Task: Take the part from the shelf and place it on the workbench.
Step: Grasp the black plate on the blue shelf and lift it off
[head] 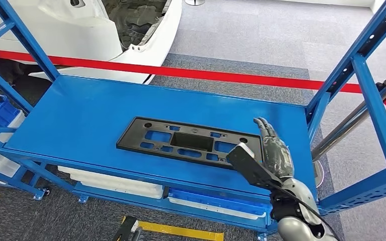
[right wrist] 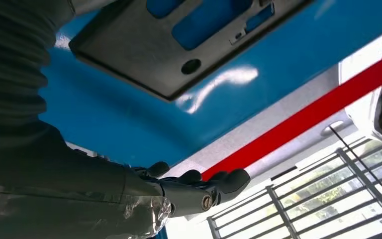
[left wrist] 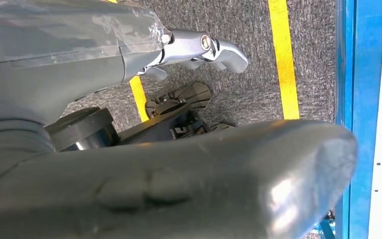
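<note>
A: Blue counter (head: 80, 115), big and flat. The black part (head: 186, 141) lies on it so it can't fall.
B: And the right robot hand (head: 274, 150)?
A: Just beside the part, fingers straight, holding nothing. It looks like it let go.

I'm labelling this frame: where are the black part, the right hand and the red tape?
Part (head: 130, 136): head view, on its left solid edge.
Right hand (head: 276, 153): head view, on its back.
Red tape (head: 206, 75): head view, mid-strip.

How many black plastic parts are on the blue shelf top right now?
1: the black plastic part lies flat on the blue shelf top, its right end beside the right hand.
</note>
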You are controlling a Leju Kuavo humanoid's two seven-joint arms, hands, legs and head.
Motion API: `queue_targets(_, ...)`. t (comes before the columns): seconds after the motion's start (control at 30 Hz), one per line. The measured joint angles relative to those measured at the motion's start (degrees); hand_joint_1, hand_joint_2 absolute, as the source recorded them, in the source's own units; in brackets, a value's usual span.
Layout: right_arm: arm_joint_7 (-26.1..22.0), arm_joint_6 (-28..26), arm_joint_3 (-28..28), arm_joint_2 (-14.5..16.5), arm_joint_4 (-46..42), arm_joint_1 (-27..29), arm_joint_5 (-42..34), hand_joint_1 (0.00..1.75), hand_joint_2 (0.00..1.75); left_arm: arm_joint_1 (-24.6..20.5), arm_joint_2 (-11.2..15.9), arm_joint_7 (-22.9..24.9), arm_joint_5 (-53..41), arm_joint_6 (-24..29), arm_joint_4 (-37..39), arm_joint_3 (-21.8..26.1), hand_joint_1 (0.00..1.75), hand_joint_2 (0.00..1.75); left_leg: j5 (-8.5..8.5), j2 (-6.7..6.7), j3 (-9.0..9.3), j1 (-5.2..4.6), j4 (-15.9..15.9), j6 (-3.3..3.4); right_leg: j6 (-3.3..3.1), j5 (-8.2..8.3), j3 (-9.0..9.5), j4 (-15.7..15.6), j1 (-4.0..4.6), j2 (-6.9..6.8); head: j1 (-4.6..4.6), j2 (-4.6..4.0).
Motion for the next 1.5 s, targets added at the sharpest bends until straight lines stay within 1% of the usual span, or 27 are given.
queue_targets(0.3, 0.4, 1.5, 3.1, 1.5, 5.2, -1.9, 1.4, 0.0, 1.75, 0.0, -0.1, 0.1, 0.0, 0.0, 0.0, 0.0, 0.0, 0.0, 0.0, 0.01, 0.0, -0.01, 0.0, 0.0, 0.01, -0.01, 0.0, 0.0, -0.06, -0.01, 0.01, 0.0)
queue_targets(0.57, 0.5, 6.5, 6.6, 2.7, 6.1, -2.8, 8.8, 0.0, 1.75, 0.1, -0.1, 0.0, 0.1, 0.7, 0.0, 0.0, 0.0, 0.0, 0.0, 0.01, 0.01, -0.01, 0.0, 0.0, 0.01, -0.01, 0.0, 0.0, -0.06, 0.0, -0.02, 0.0)
queue_targets(0.63, 0.6, 7.3, 7.0, 2.9, 6.1, -2.9, 9.3, 0.0, 1.75, 0.1, -0.1, 0.0, 0.2, 0.7, 0.0, 0.0, 0.0, 0.0, 0.0, 0.01, 0.01, -0.01, 0.0, 0.0, 0.01, -0.01, 0.0, 0.0, -0.06, 0.0, -0.01, 0.0)
queue_targets(0.87, 0.7, 7.4, 7.0, 2.9, 6.1, -3.0, 9.3, 0.0, 1.75, 0.1, -0.2, 0.0, 0.2, 0.7, 0.0, 0.0, 0.0, 0.0, 0.0, 0.01, 0.02, -0.01, 0.0, 0.0, 0.01, -0.01, 0.0, 0.0, -0.06, 0.0, -0.01, 0.0)
queue_targets(0.97, 0.3, 12.8, 9.5, 3.7, 6.2, -3.8, 9.7, 0.0, 1.75, 0.1, -0.3, 0.1, 0.1, 0.7, 0.0, 0.0, 0.0, 0.0, 0.0, 0.01, 0.01, 0.0, 0.0, 0.0, 0.01, -0.01, 0.0, 0.0, -0.06, 0.0, -0.01, 0.0)
queue_targets(1.0, -0.1, 15.2, 11.5, 4.3, 6.4, -4.5, 9.9, 0.0, 1.75, 0.1, -0.5, 0.1, 0.2, 1.2, 0.0, 0.0, 0.0, 0.0, 0.0, 0.02, 0.01, -0.01, 0.0, 0.0, 0.01, -0.01, 0.0, 0.0, -0.06, 0.0, -0.02, 0.0)
queue_targets(1.1, -0.5, 17.8, 15.6, 5.4, 7.2, -5.7, 9.4, 0.0, 1.75, 0.1, -1.2, 0.1, 0.3, 2.9, 0.0, 0.0, 0.0, 0.0, 0.0, 0.02, 0.01, -0.03, 0.0, 0.0, 0.01, -0.01, 0.01, 0.0, -0.06, 0.01, -0.02, 0.0)
queue_targets(1.27, 0.9, 17.5, 16.3, 5.6, 9.2, -5.9, 7.6, 0.0, 1.75, 0.1, -1.7, 0.1, 0.5, 3.1, 0.0, 0.0, 0.0, 0.0, 0.0, 0.02, 0.01, -0.04, 0.0, 0.0, 0.01, -0.01, 0.01, 0.0, -0.07, 0.0, 0.01, -0.01)
queue_targets(1.4, 3.3, 17.0, 16.3, 5.6, 12.1, -6.3, 8.1, 0.0, 1.75, 0.1, -1.8, 0.1, 0.8, 3.6, 0.0, 0.0, 0.0, 0.0, 0.0, 0.02, 0.01, -0.04, 0.0, 0.0, 0.01, 0.0, 0.01, 0.0, -0.08, 0.01, 0.02, 0.0)
queue_targets(1.5, 4.5, 17.3, 16.1, 5.6, 14.3, -6.6, 9.2, 0.0, 1.75, 0.1, -1.7, 0.3, 0.8, 3.0, 0.0, 0.0, 0.0, 0.0, 0.0, 0.02, 0.03, -0.04, 0.0, 0.0, 0.01, 0.0, 0.01, 0.0, -0.09, 0.01, 0.03, 0.0)
